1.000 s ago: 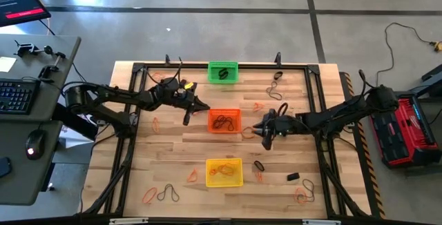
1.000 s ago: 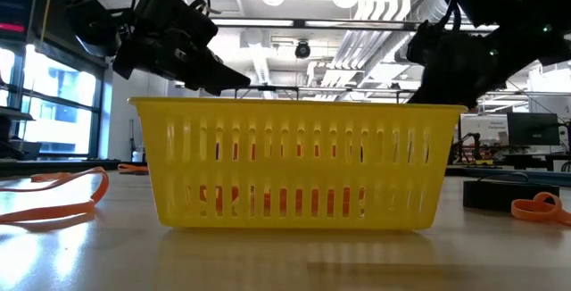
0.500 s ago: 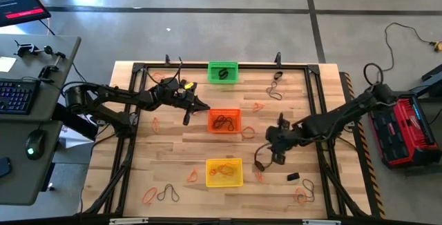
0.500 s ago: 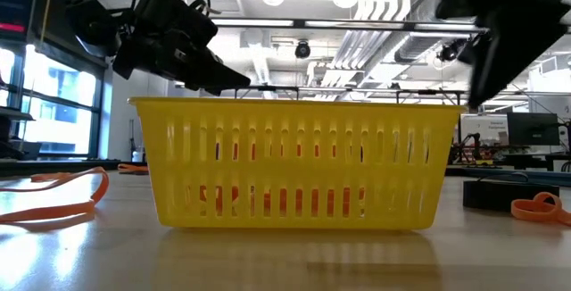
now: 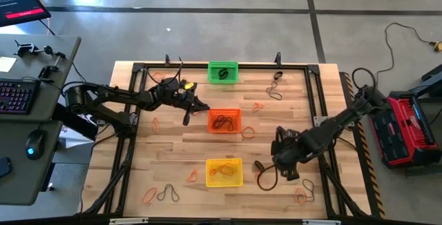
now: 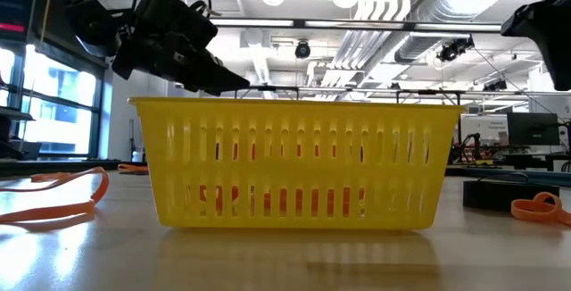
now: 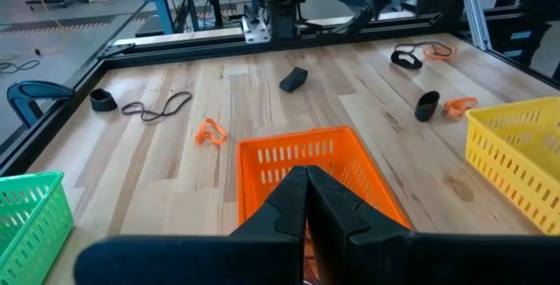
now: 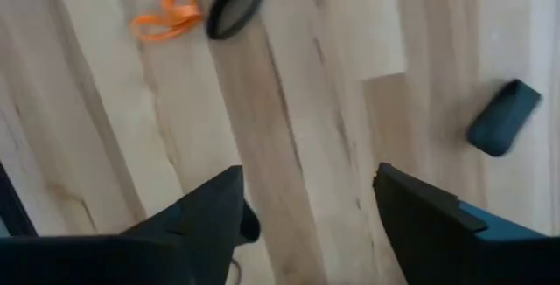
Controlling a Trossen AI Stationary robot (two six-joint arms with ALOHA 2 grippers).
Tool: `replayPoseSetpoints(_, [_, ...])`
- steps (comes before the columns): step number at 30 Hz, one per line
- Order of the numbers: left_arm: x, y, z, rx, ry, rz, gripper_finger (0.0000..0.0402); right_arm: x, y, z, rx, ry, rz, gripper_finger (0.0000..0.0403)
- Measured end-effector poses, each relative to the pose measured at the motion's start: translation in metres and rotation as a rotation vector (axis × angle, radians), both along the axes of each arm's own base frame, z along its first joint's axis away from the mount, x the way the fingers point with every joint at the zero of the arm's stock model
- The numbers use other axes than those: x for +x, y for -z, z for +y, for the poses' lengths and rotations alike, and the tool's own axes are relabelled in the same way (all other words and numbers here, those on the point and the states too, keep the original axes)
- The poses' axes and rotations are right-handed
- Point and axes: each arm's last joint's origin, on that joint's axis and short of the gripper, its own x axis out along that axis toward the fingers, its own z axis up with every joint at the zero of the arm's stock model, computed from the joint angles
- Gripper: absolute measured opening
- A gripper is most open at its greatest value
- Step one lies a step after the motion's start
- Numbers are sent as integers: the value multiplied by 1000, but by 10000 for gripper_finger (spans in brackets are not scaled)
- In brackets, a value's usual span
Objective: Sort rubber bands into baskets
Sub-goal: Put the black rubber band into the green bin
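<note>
Wooden bench [image 5: 173, 142] still carries most of the rubber bands, so by my reading the sorting is only partly done. The green basket [image 5: 222, 72] holds a dark band, the orange basket [image 5: 224, 121] holds thin dark loops, and the yellow basket [image 5: 224, 172] holds orange ones.

Loose ones remain all round: thin orange and dark loops at the bench's near left corner [image 5: 160, 194], an orange band [image 5: 193, 177] just beside the yellow basket, a thick black band [image 5: 260, 165] and an orange band [image 5: 260, 177] to that basket's right, a short thick black piece [image 5: 293, 177] near them, and dark loops [image 5: 276, 92] at the far right.

The right claw [image 8: 306, 206] hangs above bare wood near the thick black band, jaws spread wide and holding nothing. The left claw [image 7: 306, 199] hovers at the orange basket's left edge, fingers pressed together, nothing visible between them.
</note>
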Motion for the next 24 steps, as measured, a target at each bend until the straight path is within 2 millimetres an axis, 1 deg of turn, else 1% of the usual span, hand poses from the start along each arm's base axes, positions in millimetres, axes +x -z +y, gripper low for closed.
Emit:
replayPoseSetpoints(4, [0,0,0,-1,0,2,0,3,11,18,20,-35,73,268])
replayPoseSetpoints(9, [0,1,0,-4,0,8,0,-3,32,42,29,-69,184,271])
replayPoseSetpoints(13, [0,1,0,7,3,7,0,-7,46,59,34,-92,230,271])
replayPoseSetpoints(17, [0,1,0,15,5,5,0,-10,54,67,19,-81,245,270])
replayPoseSetpoints(24, [0,1,0,15,5,5,0,-8,61,72,18,-100,245,270])
